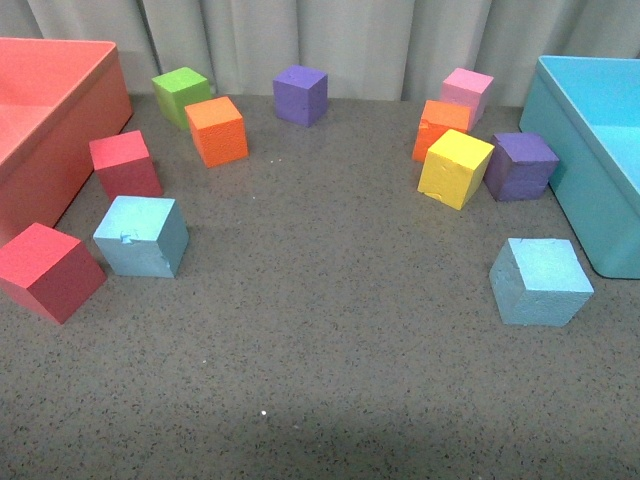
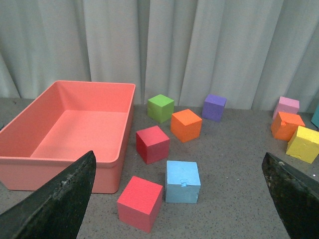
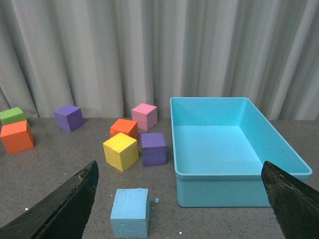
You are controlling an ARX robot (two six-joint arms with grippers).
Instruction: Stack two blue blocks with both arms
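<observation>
Two light blue blocks rest apart on the grey table. One blue block (image 1: 141, 236), with a small nick in its top edge, sits at the left beside a red cube (image 1: 48, 270). The other blue block (image 1: 540, 281) sits at the right, near the turquoise bin (image 1: 600, 150). Neither arm shows in the front view. My left gripper (image 2: 178, 157) is open, hanging back from the nicked blue block (image 2: 182, 181). My right gripper (image 3: 179, 164) is open too, with the other blue block (image 3: 130, 212) on the table ahead, toward one finger. Nothing is held.
A red bin (image 1: 60, 90) stands at the far left. Red, green, orange and purple cubes lie at the back left. Pink, orange, yellow (image 1: 455, 167) and purple (image 1: 520, 165) cubes cluster at the back right. A grey curtain closes the back.
</observation>
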